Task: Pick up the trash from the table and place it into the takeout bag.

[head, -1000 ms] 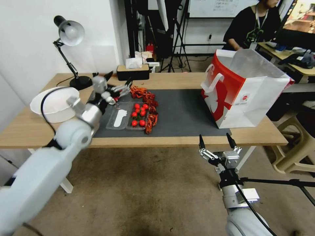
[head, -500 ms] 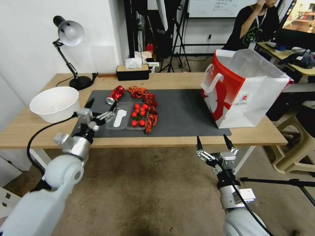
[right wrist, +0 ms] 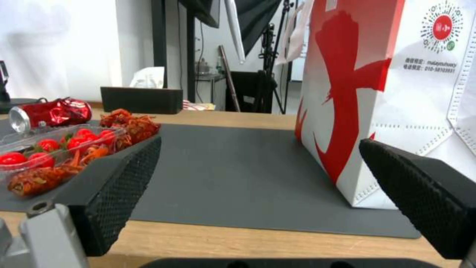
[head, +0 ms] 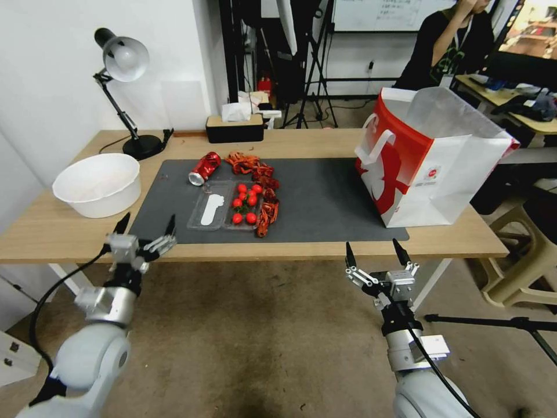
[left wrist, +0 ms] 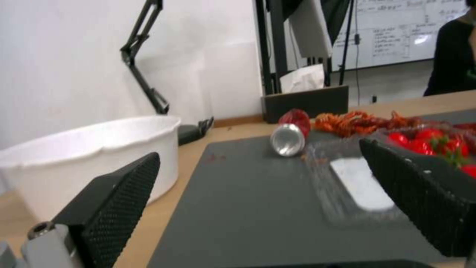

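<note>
Table [head: 58, 232]: light wood against a white wall, dark mat [head: 325, 197] across its middle; we face its near edge.
Bag [head: 432, 159]: upright on the mat's right end, mouth open upward, so we judge it ready to take drops from above.
Can [head: 204, 168]: dented, red, lying on its side near the mat's far left.
Tray [head: 226, 210]: clear, just beside the can, holding red tomatoes; reddish scraps [head: 261, 186] along its far and right sides.
Bowl [head: 97, 184]: white, off the mat at left.
Left gripper [head: 145, 235]: fingers apart, empty, at the near edge, facing the can.
Right gripper [head: 374, 258]: fingers apart, empty, low before the bag; we read it as parked.
</note>
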{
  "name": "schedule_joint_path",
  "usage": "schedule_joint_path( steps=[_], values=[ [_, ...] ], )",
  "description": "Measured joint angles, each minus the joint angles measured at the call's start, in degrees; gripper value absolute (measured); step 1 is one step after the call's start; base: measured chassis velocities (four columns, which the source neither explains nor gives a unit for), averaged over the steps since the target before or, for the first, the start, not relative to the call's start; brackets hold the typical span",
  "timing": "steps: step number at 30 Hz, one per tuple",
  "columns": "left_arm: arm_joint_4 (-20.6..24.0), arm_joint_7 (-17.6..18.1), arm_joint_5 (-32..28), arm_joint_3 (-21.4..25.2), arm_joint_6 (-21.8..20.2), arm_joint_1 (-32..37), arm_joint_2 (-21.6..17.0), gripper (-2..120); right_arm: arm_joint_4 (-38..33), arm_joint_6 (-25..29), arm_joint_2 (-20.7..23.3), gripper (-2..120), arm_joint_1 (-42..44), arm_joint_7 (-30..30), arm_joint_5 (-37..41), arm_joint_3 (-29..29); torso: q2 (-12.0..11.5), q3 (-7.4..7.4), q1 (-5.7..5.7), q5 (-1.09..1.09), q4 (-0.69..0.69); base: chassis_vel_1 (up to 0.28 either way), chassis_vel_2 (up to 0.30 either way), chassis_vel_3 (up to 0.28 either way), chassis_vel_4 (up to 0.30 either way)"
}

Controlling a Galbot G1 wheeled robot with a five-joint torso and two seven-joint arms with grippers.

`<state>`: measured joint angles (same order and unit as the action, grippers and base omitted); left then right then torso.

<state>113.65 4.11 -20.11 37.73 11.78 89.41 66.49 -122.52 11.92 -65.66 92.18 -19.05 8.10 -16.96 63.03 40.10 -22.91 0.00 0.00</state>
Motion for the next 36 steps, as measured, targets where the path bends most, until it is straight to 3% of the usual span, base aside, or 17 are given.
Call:
schedule_joint_path(
  steps=[7,20,23,29,36],
  values=[
    [-1.0,0.1,1.6,-0.1,3.0,2.2,1.8,100,0.1,0.5,-0.4,100,0.4,0.0,-0.4,0.1,0.0,0.01,-0.01,0.0,-0.01,0.0,0.0,0.0,0.0],
    [-1.5,0.1,1.9,-1.0,2.8,1.2,1.3,100,0.1,0.9,-0.4,100,0.9,-0.1,-0.5,-0.1,0.0,0.0,-0.01,0.0,0.0,0.0,0.0,0.0,0.0],
    [-1.7,0.1,1.3,-1.8,1.1,-1.0,0.0,100,0.0,0.9,-0.4,100,0.7,-0.1,-0.5,-0.1,0.0,0.01,-0.01,0.0,0.0,0.0,0.0,0.0,0.0],
    [-2.9,0.6,-3.6,-6.9,-6.1,-11.1,-4.3,100,0.1,0.6,-0.4,100,0.4,-0.1,-0.5,-0.1,0.0,0.01,-0.01,-0.01,-0.02,0.0,0.0,0.0,0.0],
    [-4.7,0.9,-7.2,-10.1,-8.7,-16.7,-6.4,100,0.0,0.5,-0.3,100,0.4,-0.1,-0.5,-0.2,0.0,0.01,-0.02,0.0,-0.01,0.0,0.0,0.0,0.0]
  ],
)
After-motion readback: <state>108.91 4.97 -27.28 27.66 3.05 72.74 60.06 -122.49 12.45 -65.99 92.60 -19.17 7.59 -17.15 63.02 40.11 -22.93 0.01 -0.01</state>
